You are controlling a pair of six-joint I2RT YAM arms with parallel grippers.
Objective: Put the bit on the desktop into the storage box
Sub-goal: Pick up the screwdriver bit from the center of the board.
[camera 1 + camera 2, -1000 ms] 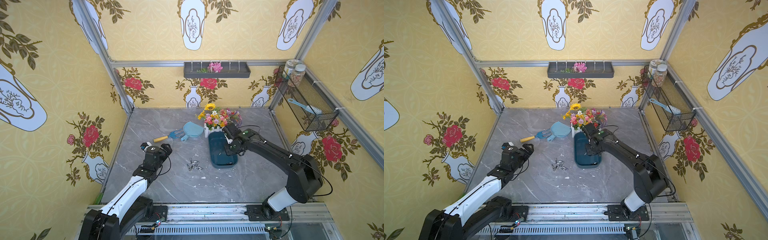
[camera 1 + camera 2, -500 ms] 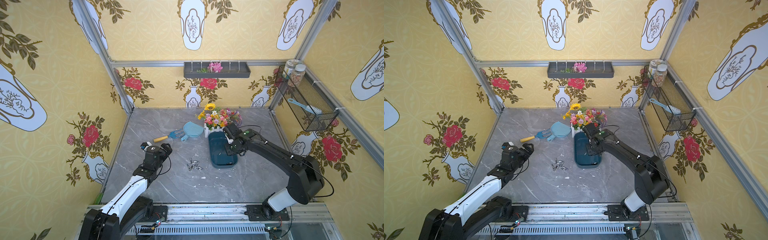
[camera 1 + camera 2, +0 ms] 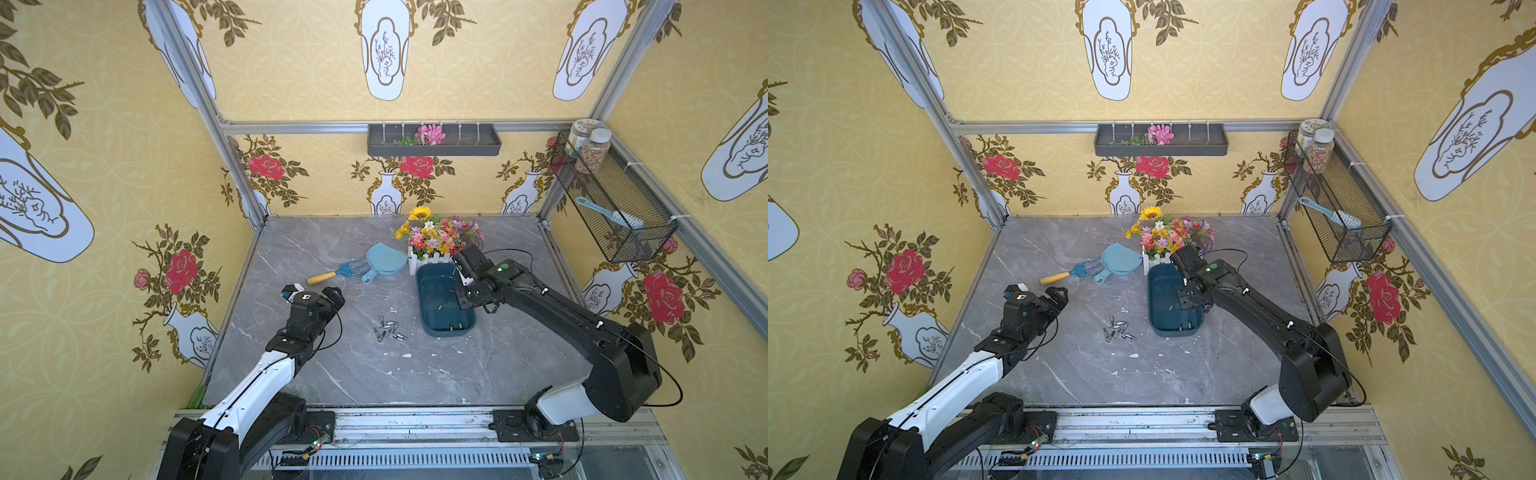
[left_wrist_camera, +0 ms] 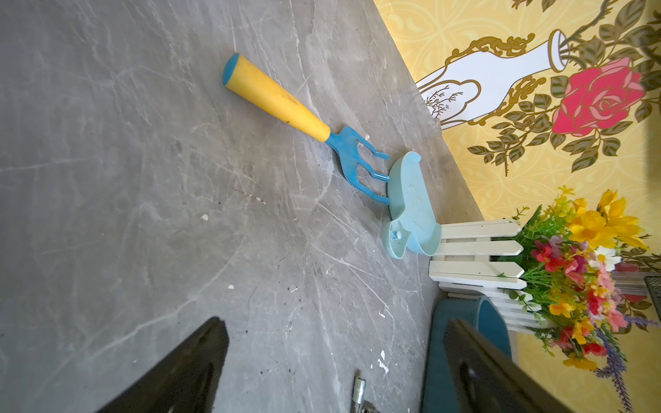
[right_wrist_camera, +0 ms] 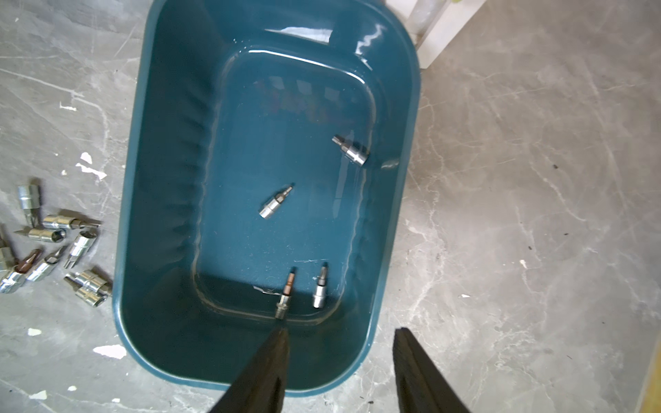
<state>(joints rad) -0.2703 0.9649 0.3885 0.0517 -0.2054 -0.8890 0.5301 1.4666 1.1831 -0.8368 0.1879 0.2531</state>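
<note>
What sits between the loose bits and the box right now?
Nothing visible. The bits lie heaped on the desktop beside the box, with only a bare strip and small white flecks between. The box's raised rim is all they must clear.

Lighting is bright, even and diffuse; shadows are soft. Glare streaks the storage box (image 5: 372,35) wall at its 12 o'clock end. Both top views bow at the edges. The right gripper (image 5: 341,330) is blurred at close range.
</note>
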